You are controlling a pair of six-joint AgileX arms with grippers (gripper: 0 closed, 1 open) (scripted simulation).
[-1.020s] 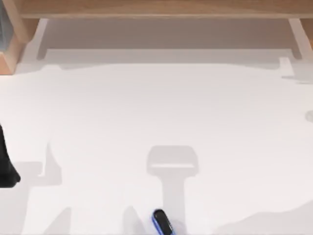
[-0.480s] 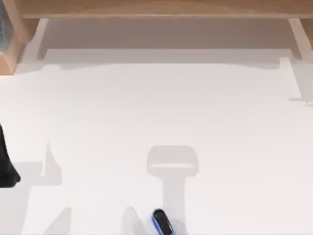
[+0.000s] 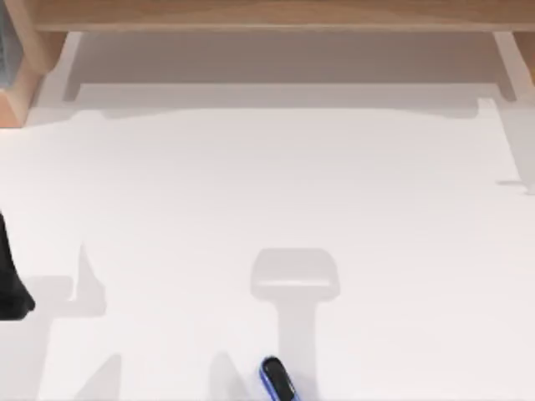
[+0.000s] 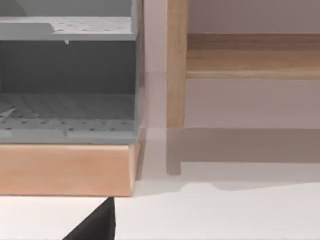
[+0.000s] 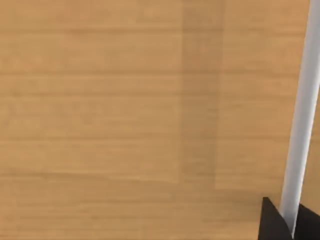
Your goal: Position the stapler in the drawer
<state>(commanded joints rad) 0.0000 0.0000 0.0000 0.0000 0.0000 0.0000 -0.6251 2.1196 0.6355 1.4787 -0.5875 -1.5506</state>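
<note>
**Left gripper at the frame's edge, stapler low and centre**

Left gripper (image 3: 12, 288) shows as a dark shape at the left edge of the top view, lower half; whether its fingers are apart or together I cannot tell. Right gripper (image 5: 285, 220) is a dark tip at the lower right of its wrist view, hard up against a white bar (image 5: 300, 115) on a wooden front (image 5: 125, 120); finger state also unreadable.

Stapler (image 3: 277, 378) lies on the white table (image 3: 267, 184) at bottom centre of the top view, long axis running from upper left down to lower right, black end uppermost. It sits right of and below the left gripper, well apart from it.

Wooden cabinet (image 3: 267, 12) spans the top edge, far from the stapler. Judged: nothing grasped yet
</note>
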